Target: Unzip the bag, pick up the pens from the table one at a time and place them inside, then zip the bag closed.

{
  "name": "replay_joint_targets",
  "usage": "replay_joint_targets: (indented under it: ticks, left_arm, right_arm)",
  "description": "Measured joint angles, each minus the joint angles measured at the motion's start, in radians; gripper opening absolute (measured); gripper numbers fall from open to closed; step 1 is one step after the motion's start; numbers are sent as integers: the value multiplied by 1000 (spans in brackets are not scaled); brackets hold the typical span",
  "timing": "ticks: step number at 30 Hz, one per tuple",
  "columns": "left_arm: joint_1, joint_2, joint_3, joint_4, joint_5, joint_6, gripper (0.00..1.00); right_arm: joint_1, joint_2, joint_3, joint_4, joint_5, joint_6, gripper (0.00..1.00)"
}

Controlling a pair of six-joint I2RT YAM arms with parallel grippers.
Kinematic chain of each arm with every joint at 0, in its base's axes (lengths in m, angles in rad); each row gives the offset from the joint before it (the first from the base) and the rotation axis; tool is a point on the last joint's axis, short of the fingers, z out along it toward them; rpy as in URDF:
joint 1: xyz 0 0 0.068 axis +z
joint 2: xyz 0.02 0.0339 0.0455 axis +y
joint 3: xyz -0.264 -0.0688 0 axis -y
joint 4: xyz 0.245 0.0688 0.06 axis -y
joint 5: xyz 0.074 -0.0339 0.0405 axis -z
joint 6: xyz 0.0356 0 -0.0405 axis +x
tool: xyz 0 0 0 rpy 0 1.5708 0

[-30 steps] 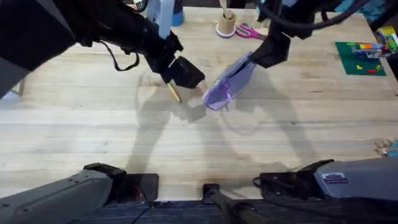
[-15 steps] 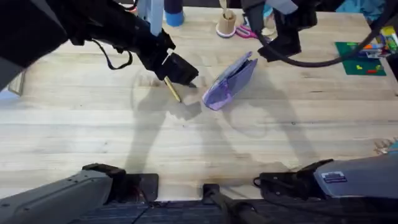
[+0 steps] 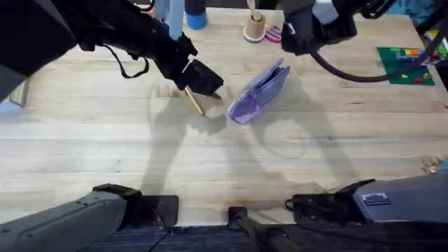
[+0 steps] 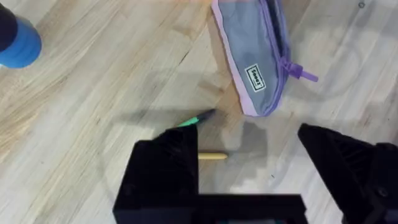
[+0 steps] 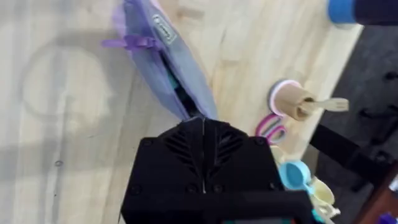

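From overhead, the bag [image 3: 258, 92] lies on the table [image 3: 210, 161] a little past its middle toward the far edge, slanted, its far end pointing toward the far right corner. Just beside its near end, on the left, the left gripper [image 3: 207, 87] hangs well above the wood, and the yellow-tan pen [image 3: 194, 102] shows from under it, lying on the table. The right gripper [image 3: 302, 43] is raised above the far edge, apart from the bag, near a small tan cup [image 3: 254, 26] and pink-handled scissors [image 3: 274, 33]; a green mat [image 3: 406, 66] sits by the right edge. In the left wrist view the left gripper [image 4: 249, 162] has its fingers spread wide with nothing between them; the green pen [image 4: 194, 119] and the yellow-tan pen [image 4: 211, 156] lie on the wood beside one finger, close to the bag's [image 4: 252, 56] end, where a purple zipper pull [image 4: 297, 70] trails off. A blue cylinder [image 4: 17, 42] stands farther off. In the right wrist view the right gripper [image 5: 203, 134] has its fingers pressed together on nothing, above the bag [image 5: 163, 65], whose top seam gapes open in a dark slit.
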Motion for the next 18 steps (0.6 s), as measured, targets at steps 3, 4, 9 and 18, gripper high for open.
replay_joint_targets:
  ticks: [3, 4, 9, 18]
  left_arm:
    - [0, 0, 0, 0, 0, 0, 995]
    - [0, 0, 0, 0, 0, 0, 995]
    - [0, 0, 0, 0, 0, 0, 995]
    - [0, 0, 0, 0, 0, 0, 995]
  right_arm:
    - [-1, 19, 2, -32, -3, -22, 30]
    - [-2, 30, 3, -33, -3, -27, 30]
    - [-2, 115, 5, -32, -3, -38, 30]
    - [-3, 203, 5, -48, -3, -46, 30]
